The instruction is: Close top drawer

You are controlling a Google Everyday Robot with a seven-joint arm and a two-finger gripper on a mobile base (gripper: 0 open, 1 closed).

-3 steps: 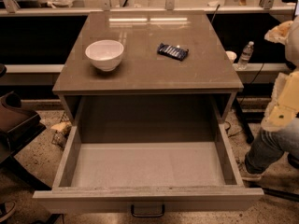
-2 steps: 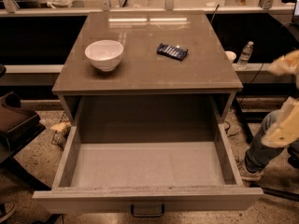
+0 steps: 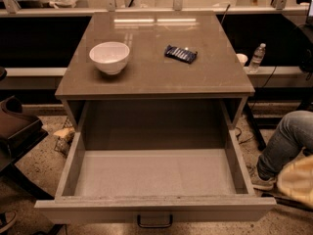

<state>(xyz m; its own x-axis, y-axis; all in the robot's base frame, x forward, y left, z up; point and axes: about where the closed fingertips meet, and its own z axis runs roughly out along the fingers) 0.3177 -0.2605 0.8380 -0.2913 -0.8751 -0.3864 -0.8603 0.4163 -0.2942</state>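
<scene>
Top drawer (image 3: 156, 175) juts open past the counter's (image 3: 146, 75) front edge, handle (image 3: 154, 222) toward camera, widest left-to-right. Blurred gripper (image 3: 297, 180) off the front right corner, grasp cannot be told.

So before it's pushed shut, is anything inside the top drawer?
Nothing shows inside the top drawer, only its bare pale floor. The front panel hides the strip right behind it. The gripper hangs at lower right, outside the drawer.

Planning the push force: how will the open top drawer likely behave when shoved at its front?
The top drawer shows nothing inside, so it probably slides lightly. Being wide, it may skew if pushed off-centre; near the handle seems safer. The gripper is low at right, apart from it.
</scene>
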